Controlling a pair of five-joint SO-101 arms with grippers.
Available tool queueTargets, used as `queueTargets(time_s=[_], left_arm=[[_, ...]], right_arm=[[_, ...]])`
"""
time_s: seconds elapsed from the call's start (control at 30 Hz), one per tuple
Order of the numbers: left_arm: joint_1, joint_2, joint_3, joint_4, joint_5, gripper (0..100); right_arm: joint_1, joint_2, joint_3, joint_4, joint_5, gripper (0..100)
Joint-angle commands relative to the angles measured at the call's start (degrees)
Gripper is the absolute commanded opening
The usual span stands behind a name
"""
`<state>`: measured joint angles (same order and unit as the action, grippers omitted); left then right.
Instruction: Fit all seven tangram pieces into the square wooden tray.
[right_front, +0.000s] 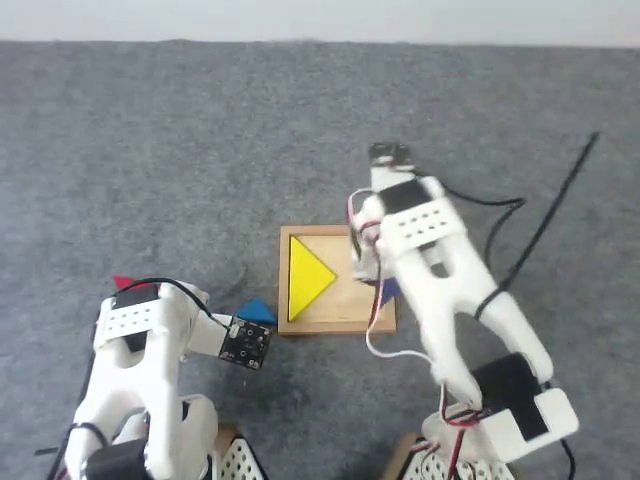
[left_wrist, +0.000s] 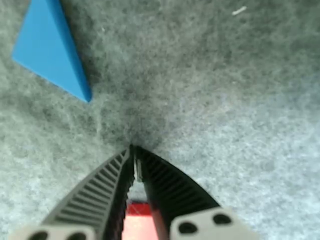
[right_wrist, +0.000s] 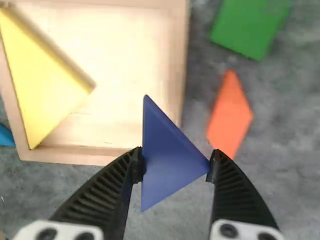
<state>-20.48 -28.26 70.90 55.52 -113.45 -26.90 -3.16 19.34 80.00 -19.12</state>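
Note:
The square wooden tray (right_front: 340, 318) lies mid-table with a yellow triangle (right_front: 305, 277) in its left half. My right gripper (right_wrist: 175, 162) is shut on a dark blue triangle (right_wrist: 167, 155), holding it over the tray's (right_wrist: 181, 60) right rim near the front corner; a tip of that dark blue triangle (right_front: 388, 291) pokes out under the right arm. The yellow triangle (right_wrist: 40, 85) lies flat inside. My left gripper (left_wrist: 132, 150) is shut, its tips down on the grey mat, apart from a light blue triangle (left_wrist: 50, 47). Red shows between the fingers' bases.
A green piece (right_wrist: 250, 25) and an orange piece (right_wrist: 230, 117) lie on the mat just right of the tray. The light blue triangle (right_front: 258, 310) sits off the tray's front left corner. A red piece (right_front: 128, 284) peeks out behind the left arm (right_front: 150, 330).

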Motion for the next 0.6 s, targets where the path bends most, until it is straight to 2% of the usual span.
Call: queueTargets(time_s=[0.0, 0.3, 0.57], left_arm=[[-0.09, -1.41, 0.13, -0.70, 0.44, 1], [-0.09, -1.41, 0.13, -0.70, 0.35, 1], [-0.09, -1.41, 0.13, -0.70, 0.35, 1]], right_arm=[[-3.56, -1.10, 1.85, -5.58, -5.36, 16.5], [-6.90, -1.10, 6.07, -10.95, -8.70, 16.9], [-7.16, -1.01, 7.30, -11.30, -9.14, 19.3]])
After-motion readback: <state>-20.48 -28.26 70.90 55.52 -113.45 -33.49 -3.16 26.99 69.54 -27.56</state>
